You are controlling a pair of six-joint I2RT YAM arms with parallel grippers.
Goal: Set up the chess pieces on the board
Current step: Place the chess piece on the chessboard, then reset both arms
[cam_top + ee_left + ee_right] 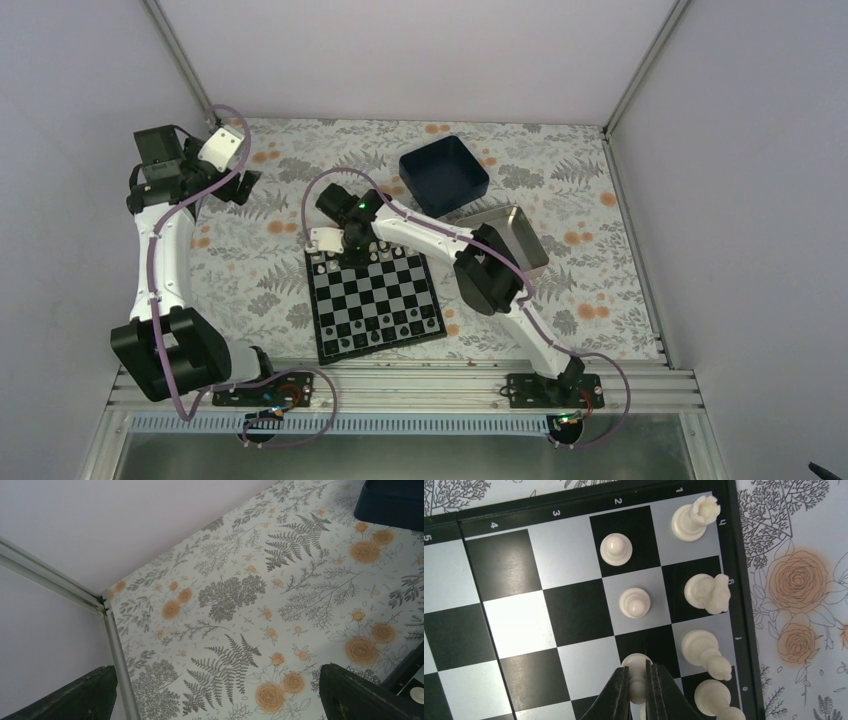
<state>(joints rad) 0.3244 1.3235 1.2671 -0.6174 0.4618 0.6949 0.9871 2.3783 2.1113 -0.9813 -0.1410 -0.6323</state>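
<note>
The black-and-grey board point(372, 300) lies in the middle of the table, with cream pieces along its far edge and black pieces along its near edge. My right gripper point(350, 243) is over the board's far left corner. In the right wrist view it point(638, 680) is shut on a cream pawn point(637, 672) over a black square of the board point(519, 615). Two cream pawns point(616, 548) point(634, 602), a rook point(694, 517), a knight point(708, 593) and a bishop point(704, 650) stand beside it. My left gripper point(240, 186) is open and empty far left of the board.
A dark blue square box point(443, 175) and a silver tin point(510, 235) stand right of and behind the board. The left wrist view shows the flowered tablecloth, the enclosure's corner post point(107, 625) and the blue box's edge point(390, 502).
</note>
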